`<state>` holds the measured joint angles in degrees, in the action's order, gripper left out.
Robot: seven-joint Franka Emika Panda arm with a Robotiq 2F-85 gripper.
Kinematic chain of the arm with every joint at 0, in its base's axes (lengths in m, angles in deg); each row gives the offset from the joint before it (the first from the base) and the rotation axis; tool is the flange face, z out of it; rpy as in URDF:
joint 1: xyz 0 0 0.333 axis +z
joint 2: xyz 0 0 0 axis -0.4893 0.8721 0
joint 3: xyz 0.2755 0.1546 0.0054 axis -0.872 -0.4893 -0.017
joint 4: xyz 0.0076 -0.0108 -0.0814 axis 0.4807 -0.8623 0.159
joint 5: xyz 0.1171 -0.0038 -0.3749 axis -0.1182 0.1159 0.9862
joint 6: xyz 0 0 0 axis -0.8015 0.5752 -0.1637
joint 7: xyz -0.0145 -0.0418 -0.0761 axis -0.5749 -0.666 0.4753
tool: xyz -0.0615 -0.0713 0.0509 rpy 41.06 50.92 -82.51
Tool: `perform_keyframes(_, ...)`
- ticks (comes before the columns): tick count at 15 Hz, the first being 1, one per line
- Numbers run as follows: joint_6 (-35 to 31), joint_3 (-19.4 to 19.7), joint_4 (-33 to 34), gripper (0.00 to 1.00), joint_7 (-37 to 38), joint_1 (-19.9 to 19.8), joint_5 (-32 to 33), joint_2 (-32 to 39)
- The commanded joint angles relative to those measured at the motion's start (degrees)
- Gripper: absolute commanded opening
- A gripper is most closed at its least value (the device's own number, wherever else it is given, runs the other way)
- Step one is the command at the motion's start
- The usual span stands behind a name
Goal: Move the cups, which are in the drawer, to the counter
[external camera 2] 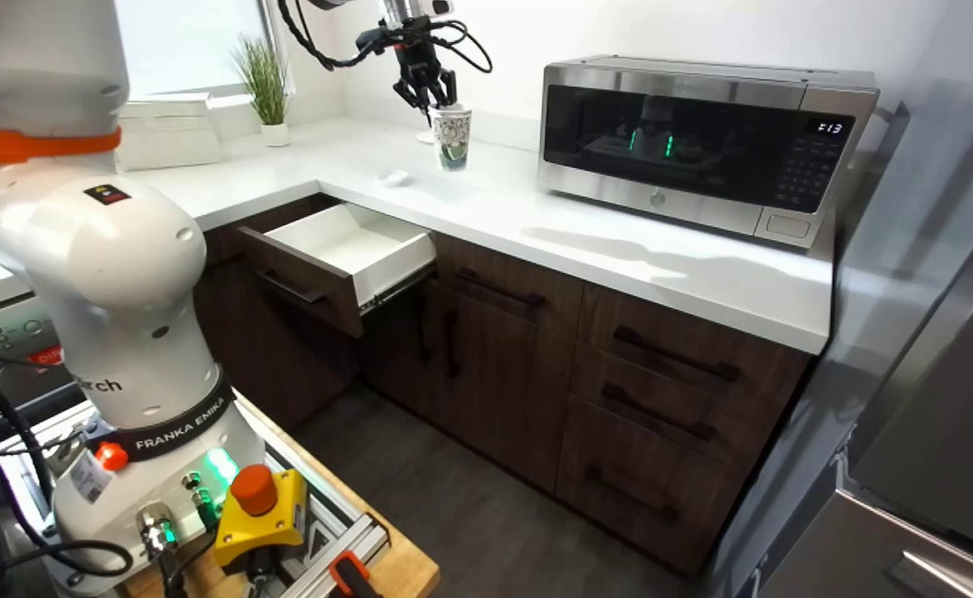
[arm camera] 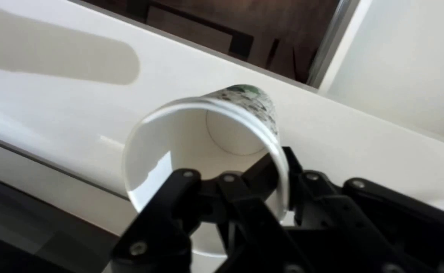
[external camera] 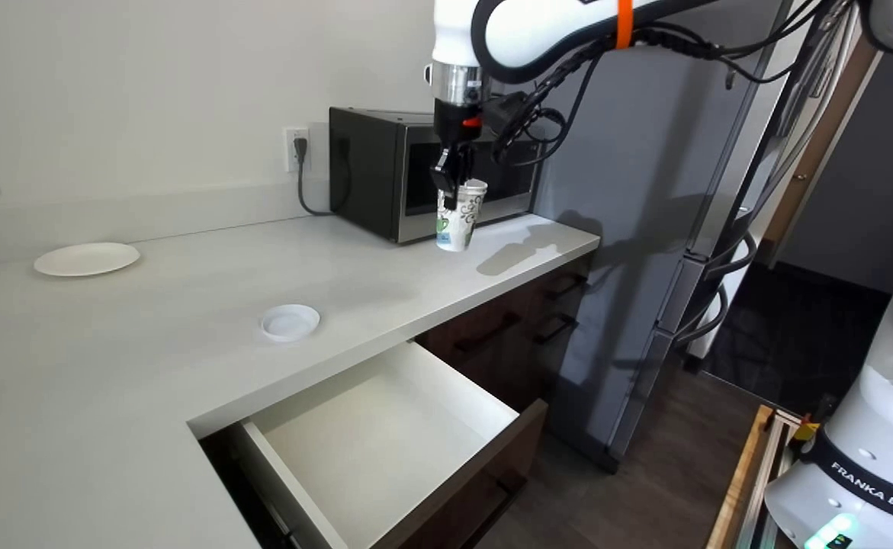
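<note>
Big and black, the gripper [arm camera: 278,163] fills the bottom of the wrist view and pinches a cup [arm camera: 191,144] by its wall, so it is partly in the cup and partly outside. The cup is white with curly and green marks. In both exterior views it hangs up in the air over the white counter [external camera: 171,374]. In an exterior view it is at the upper middle, in front of the microwave [external camera: 415,171]. Lower down, at the bottom middle, the drawer [external camera: 385,427] is pulled out, brown in front and white inside. A little round dish [external camera: 290,323] sits near the middle left, and a flat plate [external camera: 87,259] lies at the far left. In an exterior view a green plant [external camera 2: 267,93] stands at the upper left
</note>
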<state>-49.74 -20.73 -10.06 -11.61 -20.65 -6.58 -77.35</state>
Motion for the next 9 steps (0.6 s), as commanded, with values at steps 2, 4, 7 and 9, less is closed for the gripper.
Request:
perform_keyframes(2,9.0,3.8,15.5,0.02,-1.8,4.7,10.8,14.5)
perform_keyframes(4,7.0,4.0,19.3,0.02,-4.3,5.5,9.2,19.1)
perform_keyframes(7,5.7,3.6,24.5,0.02,-7.6,7.3,7.4,24.2)
perform_keyframes(9,4.0,3.8,26.4,0.02,-8.4,9.0,7.9,25.7)
